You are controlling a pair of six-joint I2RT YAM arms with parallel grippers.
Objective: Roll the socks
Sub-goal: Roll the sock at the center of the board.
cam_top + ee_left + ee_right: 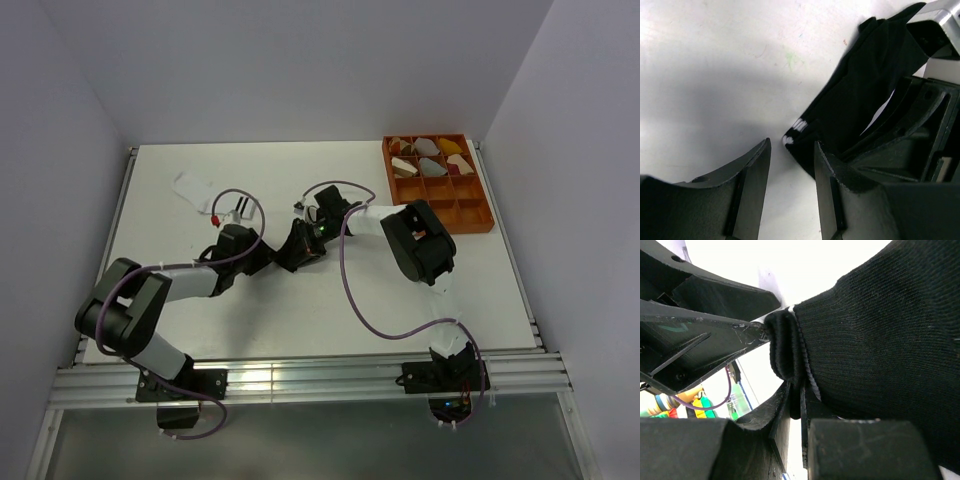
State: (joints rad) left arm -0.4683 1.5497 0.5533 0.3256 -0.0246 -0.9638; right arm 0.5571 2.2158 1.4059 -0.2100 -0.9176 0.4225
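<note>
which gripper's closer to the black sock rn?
Right. The right gripper is shut on a bunched fold of the black sock. The left gripper is open, holding nothing, with the sock's striped cuff end just off its fingertips.

The black sock (875, 330) is matt knitted cloth, finely ribbed. The white table (715, 75) looks smooth, faintly scuffed. The left gripper (791, 160) has matt black plastic fingers (752, 185), rough-edged. At two o'clock, the orange tray (470, 213) looks like plastic.
</note>
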